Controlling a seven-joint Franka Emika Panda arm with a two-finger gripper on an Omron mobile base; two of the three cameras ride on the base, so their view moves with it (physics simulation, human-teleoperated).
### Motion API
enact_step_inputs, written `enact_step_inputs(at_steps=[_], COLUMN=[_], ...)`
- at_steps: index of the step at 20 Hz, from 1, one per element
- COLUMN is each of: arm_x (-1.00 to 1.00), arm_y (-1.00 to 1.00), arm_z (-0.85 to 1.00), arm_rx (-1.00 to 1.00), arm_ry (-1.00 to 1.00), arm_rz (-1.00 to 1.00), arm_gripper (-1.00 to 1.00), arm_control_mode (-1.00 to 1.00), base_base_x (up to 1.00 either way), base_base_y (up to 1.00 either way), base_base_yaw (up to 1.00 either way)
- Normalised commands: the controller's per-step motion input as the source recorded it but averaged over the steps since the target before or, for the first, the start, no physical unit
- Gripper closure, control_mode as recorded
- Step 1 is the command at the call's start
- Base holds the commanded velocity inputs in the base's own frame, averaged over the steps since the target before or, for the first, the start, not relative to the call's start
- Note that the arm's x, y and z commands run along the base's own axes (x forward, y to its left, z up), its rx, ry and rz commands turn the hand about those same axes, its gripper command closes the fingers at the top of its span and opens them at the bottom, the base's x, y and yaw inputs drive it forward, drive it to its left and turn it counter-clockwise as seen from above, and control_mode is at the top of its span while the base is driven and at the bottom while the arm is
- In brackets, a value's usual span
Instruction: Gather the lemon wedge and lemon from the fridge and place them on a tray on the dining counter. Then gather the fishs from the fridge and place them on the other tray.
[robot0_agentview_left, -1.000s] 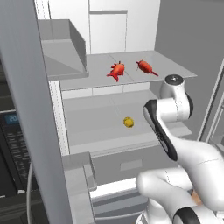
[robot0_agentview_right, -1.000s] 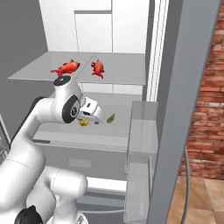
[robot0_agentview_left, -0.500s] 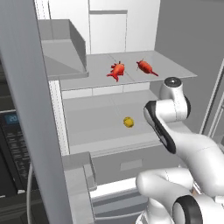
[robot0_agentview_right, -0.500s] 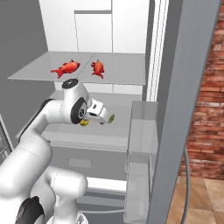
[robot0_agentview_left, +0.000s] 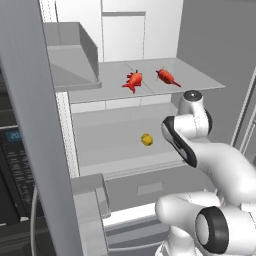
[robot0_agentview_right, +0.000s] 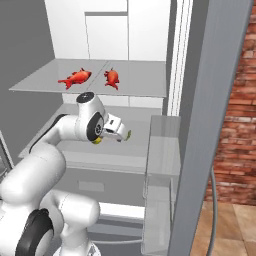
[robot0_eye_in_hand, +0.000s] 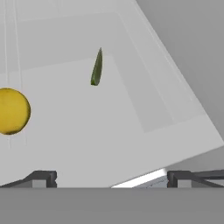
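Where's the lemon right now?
The lemon sits on the fridge's lower shelf, below the shelf holding the two fish; in the hand view it lies left of the green wedge.

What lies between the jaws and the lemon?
Nothing: in the hand view, only bare pale fridge shelf lies between the open gripper and the lemon.
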Motion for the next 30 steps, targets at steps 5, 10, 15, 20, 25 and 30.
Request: enact_step_inputs(at_steps=[5,10,15,20,25,30], arm_x=[0.21,0.21,0.18,0.22,0.23,0.19], arm_y=[-0.01,-0.04,-0.06,-0.05,-0.02,0.0], arm_z=[-0.15,-0.19,-0.2,-0.09,-0.07,-0.12], arm_rx=[0.0,0.0,0.0,0.0,0.0,0.0], arm_ry=[0.0,0.0,0.0,0.0,0.0,0.0], arm_rz=[0.0,0.0,0.0,0.0,0.0,0.0], arm_gripper=[-1.0,-1.0,-1.0,-1.0,-1.0,-1.0], arm_control_mode=[-1.0,-1.0,-1.0,-1.0,-1.0,-1.0], base_base_x=[0.0,0.0,0.0,0.0,0.0,0.0], base_base_y=[0.0,0.0,0.0,0.0,0.0,0.0], base_base_yaw=[0.0,0.0,0.0,0.0,0.0,0.0])
